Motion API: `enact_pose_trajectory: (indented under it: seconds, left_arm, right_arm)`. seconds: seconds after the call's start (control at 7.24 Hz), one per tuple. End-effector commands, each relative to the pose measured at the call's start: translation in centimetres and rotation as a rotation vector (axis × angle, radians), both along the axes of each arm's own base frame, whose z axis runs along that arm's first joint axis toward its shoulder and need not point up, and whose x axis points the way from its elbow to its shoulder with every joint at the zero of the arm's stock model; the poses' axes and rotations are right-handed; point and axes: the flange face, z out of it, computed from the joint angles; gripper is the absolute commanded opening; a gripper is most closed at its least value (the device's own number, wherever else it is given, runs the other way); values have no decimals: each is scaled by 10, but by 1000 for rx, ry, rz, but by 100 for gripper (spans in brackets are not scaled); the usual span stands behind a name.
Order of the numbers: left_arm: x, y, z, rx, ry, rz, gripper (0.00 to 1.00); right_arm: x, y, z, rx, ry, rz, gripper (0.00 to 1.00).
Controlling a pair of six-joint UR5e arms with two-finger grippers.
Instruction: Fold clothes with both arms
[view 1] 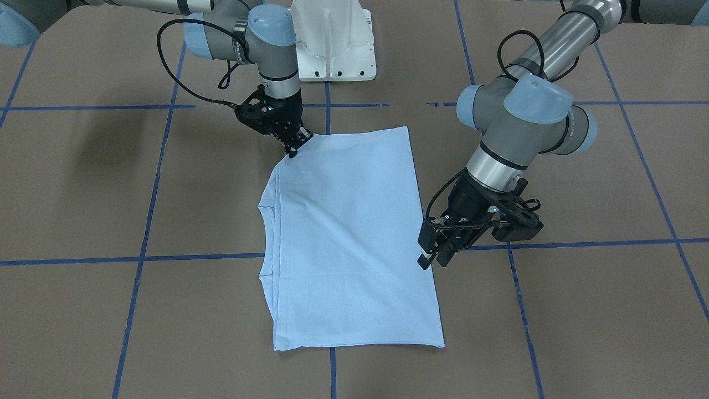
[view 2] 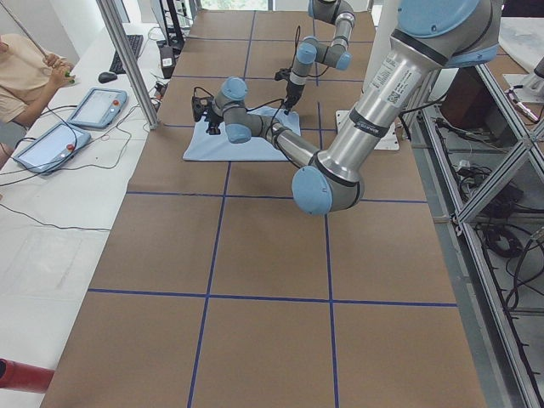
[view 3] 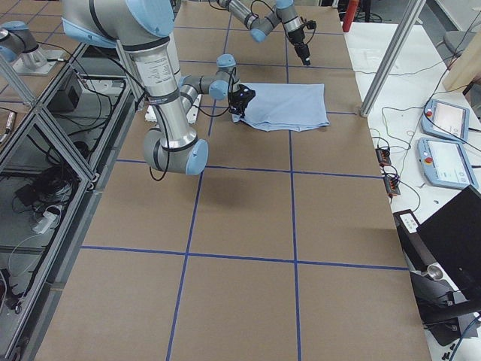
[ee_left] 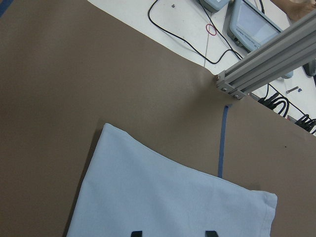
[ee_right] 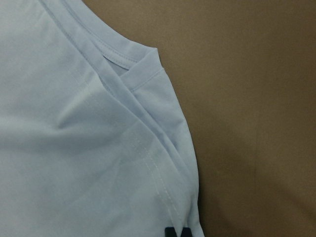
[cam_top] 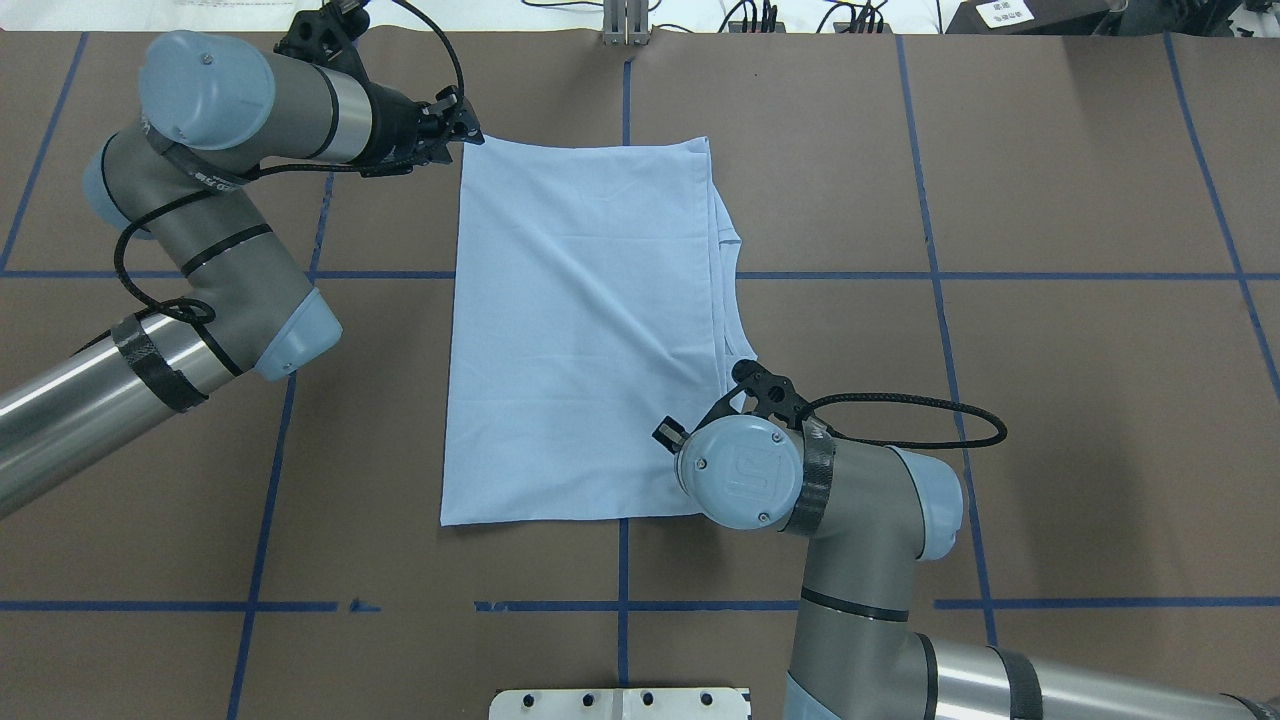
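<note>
Across one table (cam_top: 1050, 400), one T-shirt (cam_top: 580, 330), left hand (view 1: 433, 259), right hand (view 1: 294, 148)

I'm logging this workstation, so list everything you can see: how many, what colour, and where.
T-shirt: one, light blue, folded flat mid-table.
Table: one, brown, blue tape grid.
Pedestal base: one, white, table's robot-side edge.
Teach pendants: two, grey, on the white side bench.
Person: one, partly visible, beside that bench.
Left arm, right arm: silver-grey, light blue caps, flanking the shirt.
Left gripper: black, jaws open, by the shirt's far left corner.
Right gripper: black, jaws shut on its near right corner.
</note>
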Motion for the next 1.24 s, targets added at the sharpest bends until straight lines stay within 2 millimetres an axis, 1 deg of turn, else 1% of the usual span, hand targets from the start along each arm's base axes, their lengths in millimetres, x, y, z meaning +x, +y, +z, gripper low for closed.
enact_pose_trajectory:
  seconds: [0.0,0.14,0.28,0.41,0.55,0.69,0.83,0.97,1.1]
  left_arm:
    - [0,3,-6,-41,40,-16,53]
    - [0,18,-12,-82,90,-27,56]
    - [18,60,-24,-125,158,-44,57]
    - [43,127,-25,-160,209,-58,58]
    - [42,192,-22,-204,223,-22,58]
    - [41,239,-13,-270,232,-3,63]
    - [73,292,8,-309,210,-36,65]
    - [89,321,37,-311,143,-42,65]
    - [92,327,50,-319,113,-38,68]
  right_arm:
    - [25,1,-8,2,-16,9,0]
    - [24,6,-5,0,-13,11,0]
    - [19,15,-4,0,-13,1,0]
    - [18,20,1,-3,-7,-8,0]
    - [21,22,-2,-1,-14,-10,0]
    - [23,24,1,-3,-13,-12,0]
    - [23,30,0,0,-15,-20,0]
    - [23,32,5,-1,-7,-22,0]
    - [22,33,6,-2,-6,-24,0]
